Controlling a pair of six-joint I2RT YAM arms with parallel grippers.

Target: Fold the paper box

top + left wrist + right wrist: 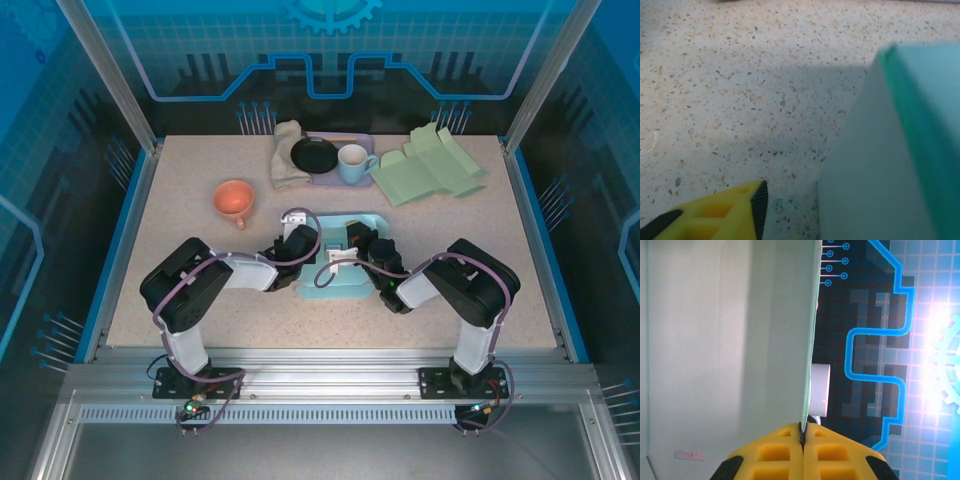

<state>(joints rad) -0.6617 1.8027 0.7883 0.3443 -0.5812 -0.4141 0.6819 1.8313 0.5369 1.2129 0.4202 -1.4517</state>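
Right jaws, paper box (725, 340), illegible sticker (690, 455)

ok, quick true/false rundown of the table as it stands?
1. The right gripper is shut on a wall of the teal paper box. True.
2. The orange cup sits on the purple tray. False: it stands on the table, apart from the tray.
3. Flat green box blanks lie at the far right. True.
4. The black dish sits inside the blue mug. False: they are side by side.
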